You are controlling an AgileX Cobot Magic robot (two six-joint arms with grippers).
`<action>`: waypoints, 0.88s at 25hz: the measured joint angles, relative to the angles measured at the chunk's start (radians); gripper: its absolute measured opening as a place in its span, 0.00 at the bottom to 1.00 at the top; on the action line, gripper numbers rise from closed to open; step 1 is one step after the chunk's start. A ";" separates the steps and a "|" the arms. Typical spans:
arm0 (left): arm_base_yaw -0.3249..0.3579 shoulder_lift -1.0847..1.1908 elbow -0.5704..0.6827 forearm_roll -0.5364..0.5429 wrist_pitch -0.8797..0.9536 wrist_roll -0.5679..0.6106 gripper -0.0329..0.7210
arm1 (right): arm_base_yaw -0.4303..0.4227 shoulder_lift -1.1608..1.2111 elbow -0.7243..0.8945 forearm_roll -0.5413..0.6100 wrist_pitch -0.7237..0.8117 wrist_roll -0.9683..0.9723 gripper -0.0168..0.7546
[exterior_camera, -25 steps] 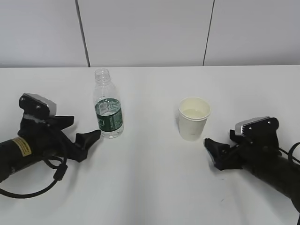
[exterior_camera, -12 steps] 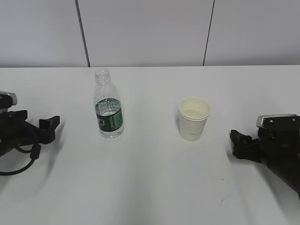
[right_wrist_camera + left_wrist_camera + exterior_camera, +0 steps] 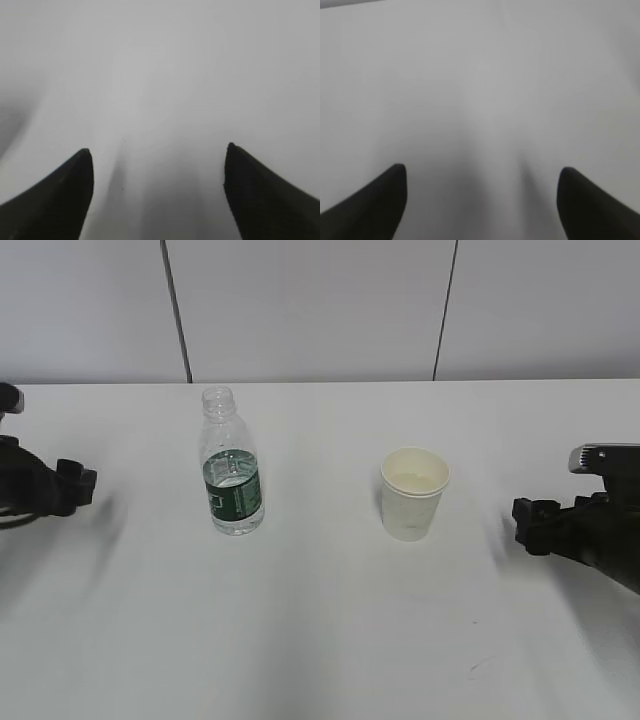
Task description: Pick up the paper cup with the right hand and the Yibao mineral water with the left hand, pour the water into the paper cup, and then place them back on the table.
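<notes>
My left hand (image 3: 72, 483): released, well left of the bottle (image 3: 231, 464).
My right hand (image 3: 532, 512): released, right of bottle, beyond cup (image 3: 413, 493).

Soft, even light fills the exterior view; the table (image 3: 320, 620) shows no glare, and the bottle (image 3: 231, 464) and cup (image 3: 413, 494) are sharp. Both arms blur at the edges, casting faint smeared shadows. The wrist views are hazy and grey.
</notes>
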 joint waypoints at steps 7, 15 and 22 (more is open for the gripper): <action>0.000 -0.099 -0.224 -0.020 0.566 -0.015 0.78 | 0.000 -0.156 -0.064 -0.002 0.486 0.031 0.82; -0.005 -0.109 -0.517 -0.047 1.145 -0.015 0.78 | 0.000 -0.272 -0.294 -0.004 1.187 0.034 0.80; -0.005 -0.113 -0.659 -0.115 1.462 0.016 0.78 | 0.000 -0.272 -0.559 -0.002 1.721 -0.002 0.79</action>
